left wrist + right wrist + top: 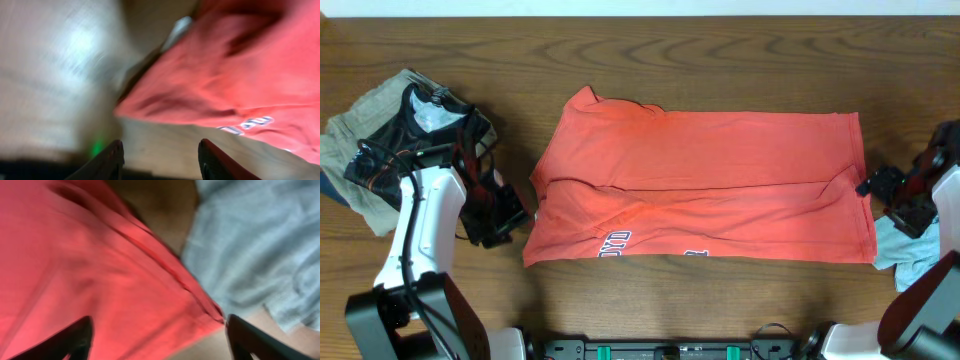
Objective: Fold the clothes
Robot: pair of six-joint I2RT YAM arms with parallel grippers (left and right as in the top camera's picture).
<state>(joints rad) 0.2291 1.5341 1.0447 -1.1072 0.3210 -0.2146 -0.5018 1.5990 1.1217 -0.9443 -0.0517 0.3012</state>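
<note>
left gripper (161,145), right gripper (159,325): jaws wide, empty, flanking T-shirt (700,185) | risk: right pinch at hem also catches adjoining pale cloth (260,245)

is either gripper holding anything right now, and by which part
Nothing is held. The left gripper and right gripper are both open and empty, at opposite ends of the red T-shirt.

Red T-shirt (700,190) flat on wooden table (720,45)

Overhead view giving even, soft light, sharp focus; faint shadow lying along near edge of shirt (700,190). Both wrist views blurring heavily; pale glare washing out table (45,75) at left.
</note>
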